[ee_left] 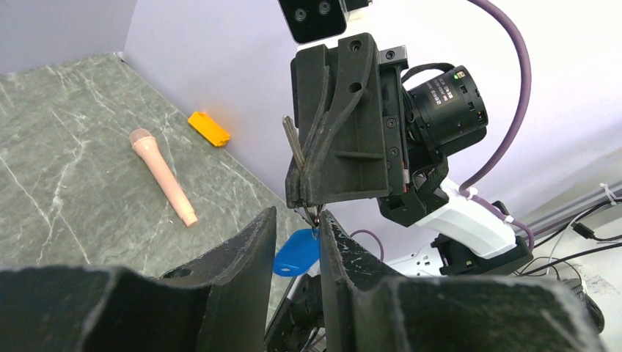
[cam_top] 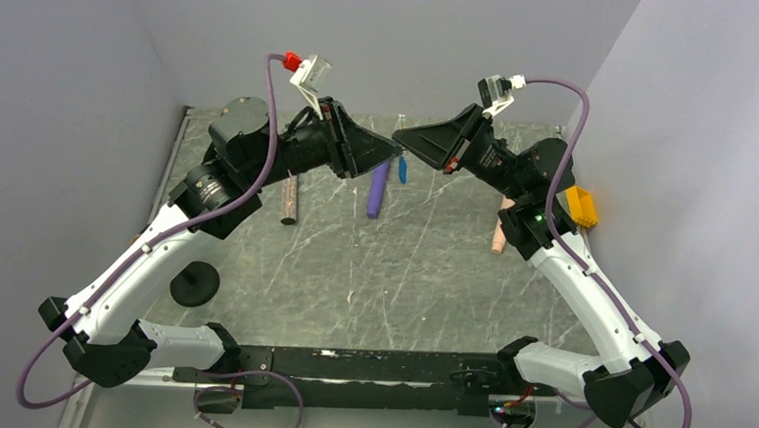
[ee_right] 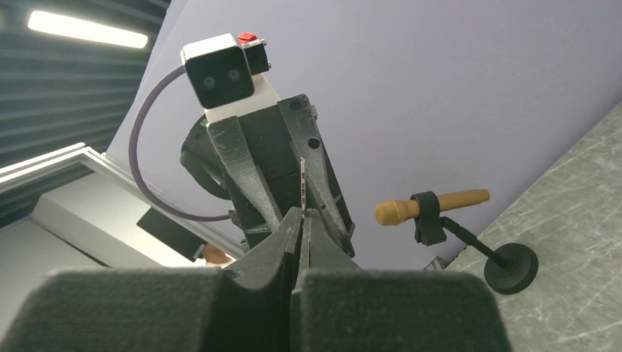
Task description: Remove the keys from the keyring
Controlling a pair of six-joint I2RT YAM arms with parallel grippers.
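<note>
**Keyring (ee_left: pixel 297 251) held aloft between both grippers, key clamped for the pull**

Keyring and key (ee_left: pixel 292 141) hang in mid-air over the 12 o'clock end of the table (cam_top: pixel 402 274), well above the wand (cam_top: pixel 377 192). Up there, nothing on the surface hinders two arms working against each other.

The right gripper (ee_right: pixel 299 224) has its fingers pressed together on the key. In its own camera the key is a thin grey blade running past the tips toward 12 o'clock (edge-on there, hardly more than a line). From the left wrist, the same key leans toward 11 o'clock along the right gripper's finger, its ring end down at the tips.

The keyring's blue tag sits at 6 o'clock from the key, in the gap of the left gripper (ee_left: pixel 297 220). Those fingers stand part-spread. Whether they bite on the tag or only bracket it, I cannot tell. The ring itself is too thin to make out clearly.

The arrangement reads as a two-handed split. One side anchors the key so it can't swivel, and the other takes the tag end to draw or twist the ring off. I judge the key is not off yet, since tag and key meet at one spot. The risk is a loose hold on the tag, which could let it drop.
</note>
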